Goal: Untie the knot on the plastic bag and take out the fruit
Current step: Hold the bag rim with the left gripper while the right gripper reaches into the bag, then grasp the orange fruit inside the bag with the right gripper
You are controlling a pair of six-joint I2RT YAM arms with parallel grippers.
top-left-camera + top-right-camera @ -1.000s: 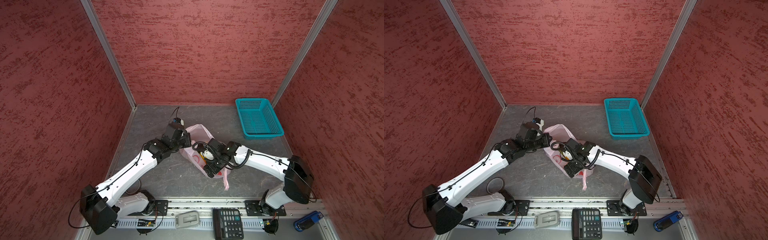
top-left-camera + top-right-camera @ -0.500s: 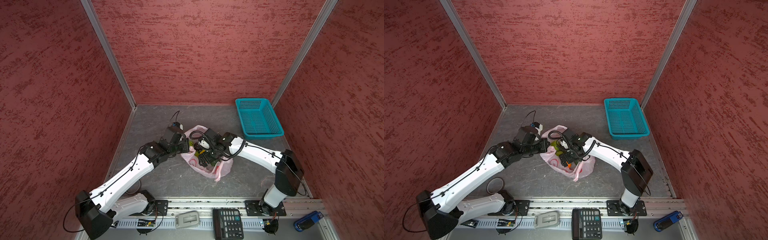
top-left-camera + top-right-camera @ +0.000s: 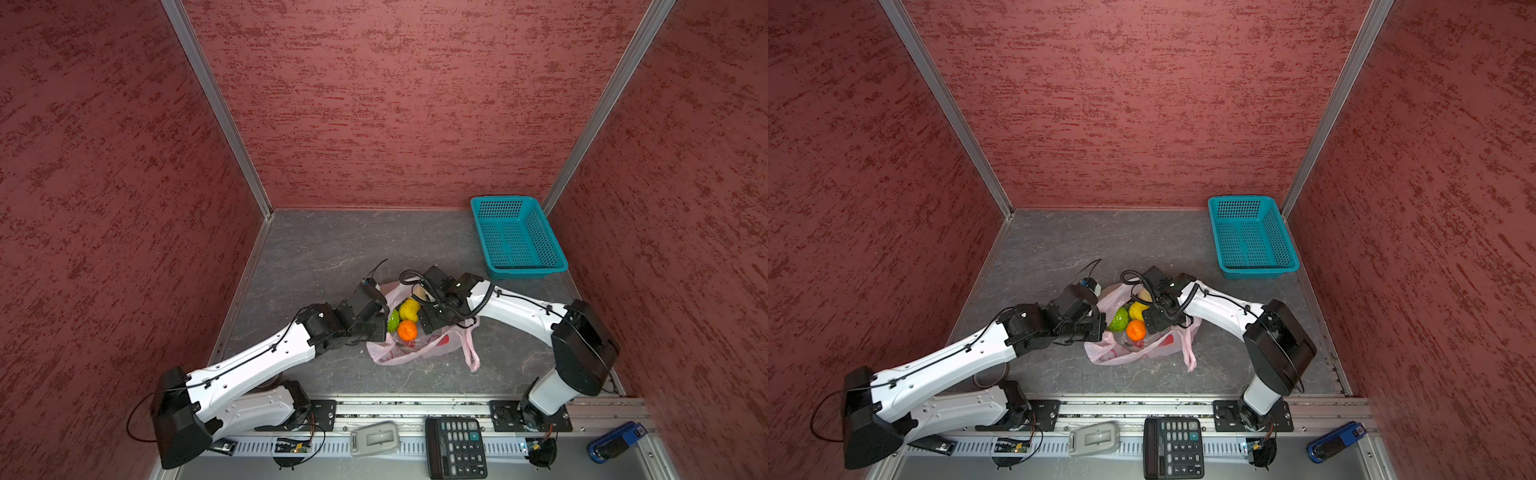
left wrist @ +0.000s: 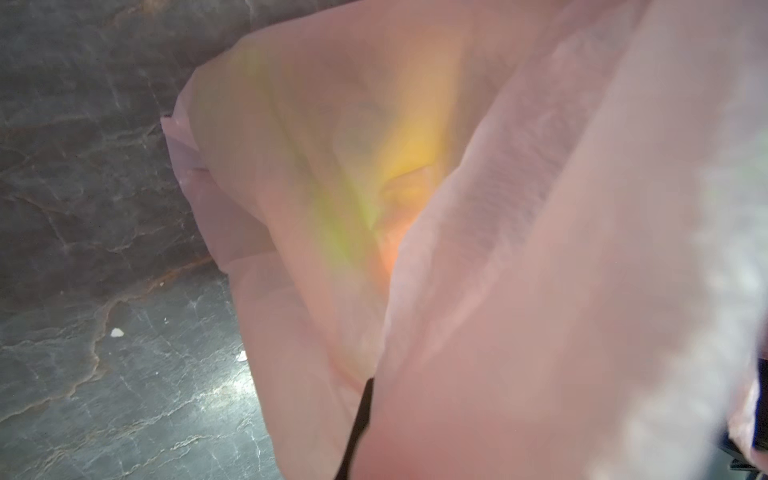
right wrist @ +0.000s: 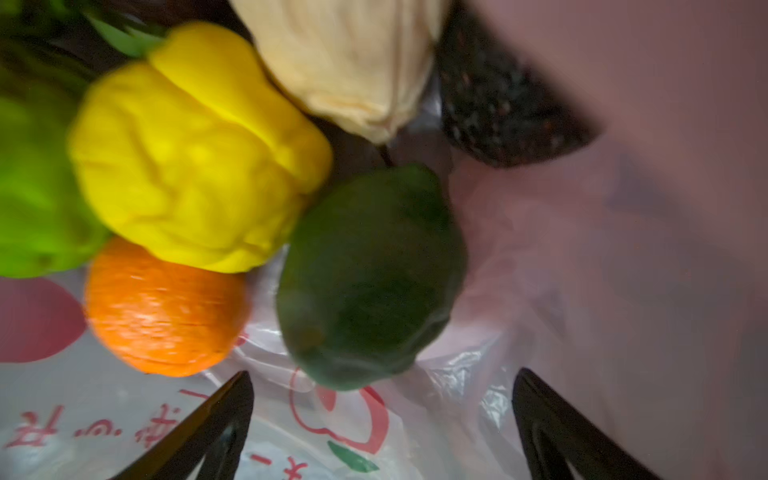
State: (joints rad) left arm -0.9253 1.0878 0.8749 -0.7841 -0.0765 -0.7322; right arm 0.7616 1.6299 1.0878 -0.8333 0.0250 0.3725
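Note:
The pale-pink plastic bag (image 3: 415, 353) (image 3: 1133, 353) lies mid-table with its mouth gaping. Inside it shows the fruit: orange (image 3: 407, 330), yellow (image 3: 409, 308), bright green (image 3: 393, 320) and cream (image 3: 422, 294). My left gripper (image 3: 384, 326) is shut on the bag's left rim, and film (image 4: 540, 249) covers its fingers. My right gripper (image 5: 382, 374) (image 3: 426, 324) stands open inside the mouth, just over a dark green fruit (image 5: 370, 282), beside the orange (image 5: 166, 307) and yellow (image 5: 195, 158). A dark brown-black piece (image 5: 498, 108) lies deeper. The knot is out of view. One handle loop (image 3: 471, 353) trails loose.
A teal basket (image 3: 517, 237) stands at the back right by the wall. Red walls close in three sides. On the front rail lie a calculator (image 3: 455, 446), a grey device (image 3: 374, 436) and a blue object (image 3: 615, 442).
The bag's mouth has spread wide and the fruit now shows. My right arm has shifted only slightly, its gripper still pointing down into the bag. The left gripper has kept its hold.

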